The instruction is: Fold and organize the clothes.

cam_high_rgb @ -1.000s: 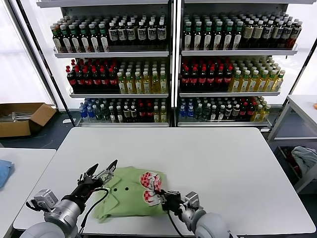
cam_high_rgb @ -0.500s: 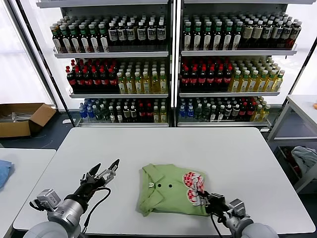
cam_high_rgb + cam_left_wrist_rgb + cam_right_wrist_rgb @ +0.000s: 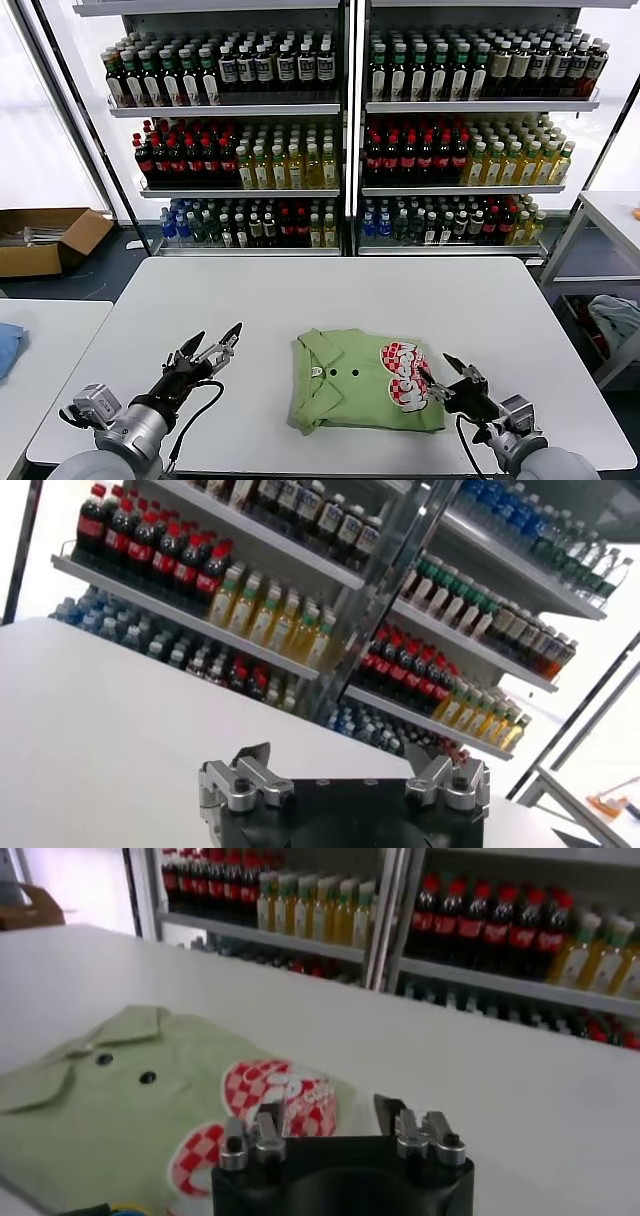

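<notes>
One of the clothes, a folded light green polo shirt (image 3: 350, 392) with dark buttons and a red-and-white checkered print, lies flat on the white table (image 3: 330, 300), near the front edge and right of centre. My right gripper (image 3: 440, 372) hovers at the shirt's right edge beside the print, jaws open and holding nothing. The right wrist view shows the shirt (image 3: 120, 1108) just ahead of the open right gripper (image 3: 328, 1116). My left gripper (image 3: 215, 340) is open over bare table to the left of the shirt. In the left wrist view the left gripper (image 3: 345, 760) has nothing between its fingers.
Behind the table stand shelves of bottles (image 3: 340, 130). A cardboard box (image 3: 45, 238) sits on the floor at the left. A second table (image 3: 40, 340) on the left carries a blue cloth (image 3: 8, 348). Crumpled cloth (image 3: 618, 322) lies on a rack at the right.
My right gripper pulled the shirt to the right across the table, then opened and let go of it. The left gripper stayed open, almost in place.
</notes>
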You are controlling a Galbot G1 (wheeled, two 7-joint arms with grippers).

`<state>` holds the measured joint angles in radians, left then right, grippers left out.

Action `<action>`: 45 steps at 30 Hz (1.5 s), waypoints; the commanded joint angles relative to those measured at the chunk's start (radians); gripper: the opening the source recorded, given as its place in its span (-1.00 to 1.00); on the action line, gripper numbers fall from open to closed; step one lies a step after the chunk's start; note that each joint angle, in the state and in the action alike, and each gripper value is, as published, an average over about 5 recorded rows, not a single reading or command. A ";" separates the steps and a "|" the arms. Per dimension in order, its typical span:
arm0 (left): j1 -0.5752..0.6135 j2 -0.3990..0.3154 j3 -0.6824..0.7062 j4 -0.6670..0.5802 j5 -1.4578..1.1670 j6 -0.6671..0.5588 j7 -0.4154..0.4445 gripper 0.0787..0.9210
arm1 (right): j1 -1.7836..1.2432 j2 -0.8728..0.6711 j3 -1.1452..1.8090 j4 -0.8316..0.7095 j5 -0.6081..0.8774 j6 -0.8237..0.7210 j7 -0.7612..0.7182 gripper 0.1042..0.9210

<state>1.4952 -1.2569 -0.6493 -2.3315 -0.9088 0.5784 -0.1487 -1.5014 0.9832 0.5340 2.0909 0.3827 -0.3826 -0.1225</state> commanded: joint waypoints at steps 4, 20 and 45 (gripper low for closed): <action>0.015 -0.001 0.005 -0.009 0.000 0.000 -0.002 0.77 | 0.072 0.154 -0.224 -0.021 -0.062 0.082 0.082 0.61; 0.030 -0.008 -0.010 -0.008 0.004 0.000 0.004 0.77 | 0.016 0.147 -0.195 -0.043 0.099 0.023 0.151 0.76; 0.061 -0.025 -0.014 -0.031 0.015 -0.001 0.004 0.77 | 0.289 0.287 -0.384 -0.209 -0.138 -0.084 0.280 0.76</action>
<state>1.5481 -1.2826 -0.6620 -2.3615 -0.8938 0.5780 -0.1452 -1.2719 1.2406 0.1895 1.8944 0.2425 -0.4115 0.1104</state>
